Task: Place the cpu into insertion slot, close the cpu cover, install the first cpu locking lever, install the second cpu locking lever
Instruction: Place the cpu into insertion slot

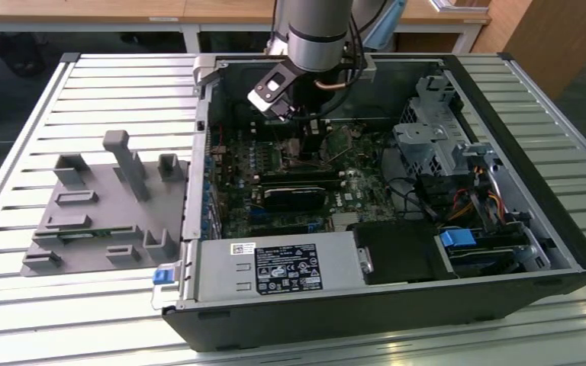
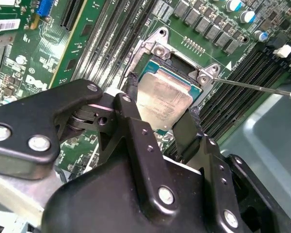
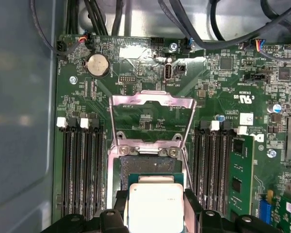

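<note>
My gripper [image 1: 311, 143] reaches down into the open computer case, over the green board. Its two black fingers [image 2: 130, 99] are shut on the cpu [image 2: 162, 99], a flat square chip with a silvery-beige face. The chip hangs tilted just above the insertion slot [image 2: 158, 47], whose dark centre [image 3: 145, 167] shows beyond the cpu [image 3: 155, 206]. The cpu cover [image 3: 153, 100], a silvery frame with a cut-out middle, is swung open and lies back from the slot. A thin locking lever [image 2: 254, 87] sticks out to one side of the slot, unlatched.
Long black memory slots [image 3: 82, 165] flank the socket on both sides. A black fan card [image 1: 293, 191] and a power supply [image 1: 283, 267] sit nearer the case front. Drive bays and cables [image 1: 456, 175] fill the exterior view's right. A grey fixture [image 1: 100, 206] stands outside the case.
</note>
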### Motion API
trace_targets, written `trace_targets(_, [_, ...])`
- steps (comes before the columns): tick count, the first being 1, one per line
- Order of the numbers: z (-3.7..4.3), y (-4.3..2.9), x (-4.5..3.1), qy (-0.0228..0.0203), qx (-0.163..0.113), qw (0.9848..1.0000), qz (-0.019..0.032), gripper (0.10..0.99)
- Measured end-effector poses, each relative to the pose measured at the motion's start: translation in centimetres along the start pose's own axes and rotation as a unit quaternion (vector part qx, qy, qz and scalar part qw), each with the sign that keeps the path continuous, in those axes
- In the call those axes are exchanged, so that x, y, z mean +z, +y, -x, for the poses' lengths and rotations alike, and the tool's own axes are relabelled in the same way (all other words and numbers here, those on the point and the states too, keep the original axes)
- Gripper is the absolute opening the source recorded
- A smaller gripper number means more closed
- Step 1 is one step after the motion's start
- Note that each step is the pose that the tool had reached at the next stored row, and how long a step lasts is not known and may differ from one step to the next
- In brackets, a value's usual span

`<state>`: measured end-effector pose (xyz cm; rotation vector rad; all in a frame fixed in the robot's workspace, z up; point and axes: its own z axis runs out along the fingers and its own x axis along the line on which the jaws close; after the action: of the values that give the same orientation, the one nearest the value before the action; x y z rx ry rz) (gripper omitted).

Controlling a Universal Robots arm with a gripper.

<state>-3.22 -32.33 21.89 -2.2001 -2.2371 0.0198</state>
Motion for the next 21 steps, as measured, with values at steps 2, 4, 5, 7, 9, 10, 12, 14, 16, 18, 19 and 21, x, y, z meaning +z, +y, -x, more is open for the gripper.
trace_targets(2, [-0.07, 0.02, 0.26, 0.0000, 0.000, 1.0000, 0.0000, 0.537])
trace_targets(4, [-0.15, 0.03, 0.46, 0.0000, 0.000, 1.0000, 0.0003, 0.537])
trace_targets(5, [-0.19, 0.03, 0.50, 0.0000, 0.000, 1.0000, 0.0009, 0.537])
trace_targets(7, [-0.26, 0.04, 0.60, -0.0001, 0.001, 1.0000, 0.0028, 0.537])
trace_targets(9, [-0.34, 0.04, 0.73, -0.0002, 0.005, 1.0000, 0.0041, 0.537])
trace_targets(10, [-0.37, 0.04, 0.82, -0.0001, 0.007, 1.0000, 0.0043, 0.537])
trace_targets(12, [-0.41, 0.05, 1.00, -0.0002, 0.010, 0.9999, 0.0046, 0.537])
trace_targets(14, [-0.43, 0.06, 1.23, -0.0002, 0.011, 0.9999, 0.0047, 0.537])
trace_targets(16, [-0.43, 0.09, 1.43, -0.0002, 0.011, 0.9999, 0.0047, 0.537])
trace_targets(18, [-0.43, 0.19, 1.56, -0.0002, 0.011, 0.9999, 0.0047, 0.537])
trace_targets(19, [-0.43, 0.27, 1.61, -0.0002, 0.011, 0.9999, 0.0047, 0.537])
trace_targets(21, [-0.43, 0.36, 1.71, -0.0002, 0.011, 0.9999, 0.0047, 0.537])
